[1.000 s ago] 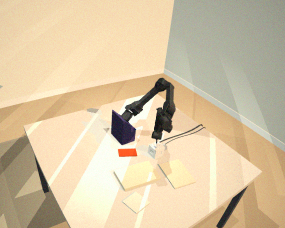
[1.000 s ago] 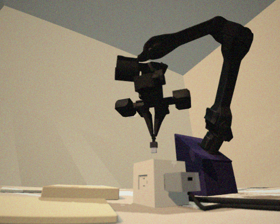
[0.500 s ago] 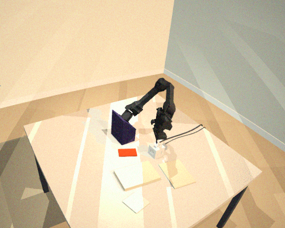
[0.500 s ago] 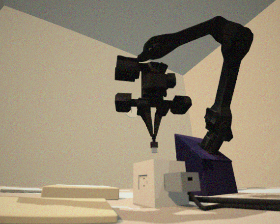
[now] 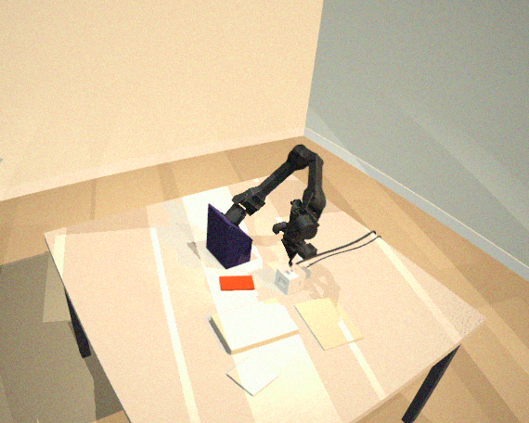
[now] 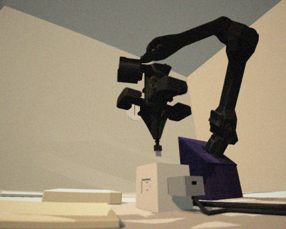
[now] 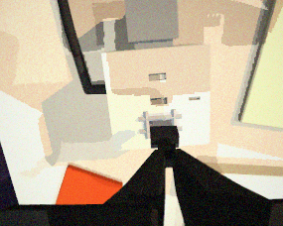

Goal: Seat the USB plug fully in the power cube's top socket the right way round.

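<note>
My gripper points down and is shut on the USB plug's black body. The plug's pale metal end points down, with a gap between it and the top of the white power cube. The plug is out of the cube. In the wrist view the plug is over the near part of the cube's top, beside a grey metal outline with small tabs; the plug covers part of it. Slots show in the top. Which way round the plug faces I cannot tell.
A grey block sticks out of the cube's side, near black cables. A red-orange slab, a thick pale book, a yellow pad and the dark purple stand are around it.
</note>
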You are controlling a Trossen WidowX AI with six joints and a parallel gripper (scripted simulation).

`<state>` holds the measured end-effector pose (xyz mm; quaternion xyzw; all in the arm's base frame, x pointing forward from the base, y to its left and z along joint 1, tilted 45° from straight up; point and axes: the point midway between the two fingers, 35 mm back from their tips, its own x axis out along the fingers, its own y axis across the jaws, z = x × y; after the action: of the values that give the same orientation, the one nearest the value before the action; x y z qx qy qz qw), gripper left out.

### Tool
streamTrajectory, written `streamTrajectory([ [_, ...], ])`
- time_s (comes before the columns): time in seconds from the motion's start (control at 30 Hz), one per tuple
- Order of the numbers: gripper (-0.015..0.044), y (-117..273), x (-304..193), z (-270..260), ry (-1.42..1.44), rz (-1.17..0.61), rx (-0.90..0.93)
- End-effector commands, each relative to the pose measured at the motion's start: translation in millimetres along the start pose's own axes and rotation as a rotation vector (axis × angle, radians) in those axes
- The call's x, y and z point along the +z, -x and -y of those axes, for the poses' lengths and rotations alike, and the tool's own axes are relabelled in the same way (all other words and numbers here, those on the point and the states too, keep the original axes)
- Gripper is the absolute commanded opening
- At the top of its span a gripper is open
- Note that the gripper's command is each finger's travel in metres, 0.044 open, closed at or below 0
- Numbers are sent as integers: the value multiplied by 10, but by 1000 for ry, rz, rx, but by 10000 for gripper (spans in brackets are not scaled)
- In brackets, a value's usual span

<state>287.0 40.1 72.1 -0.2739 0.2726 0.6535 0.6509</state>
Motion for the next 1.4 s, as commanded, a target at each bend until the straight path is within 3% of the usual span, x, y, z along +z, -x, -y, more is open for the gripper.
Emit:
streamTrajectory([
  [0.0, 0, -3, -2, -1, 105, 0, 0],
  [1.37, 0, -32, -14, 0, 98, -7, 0],
])
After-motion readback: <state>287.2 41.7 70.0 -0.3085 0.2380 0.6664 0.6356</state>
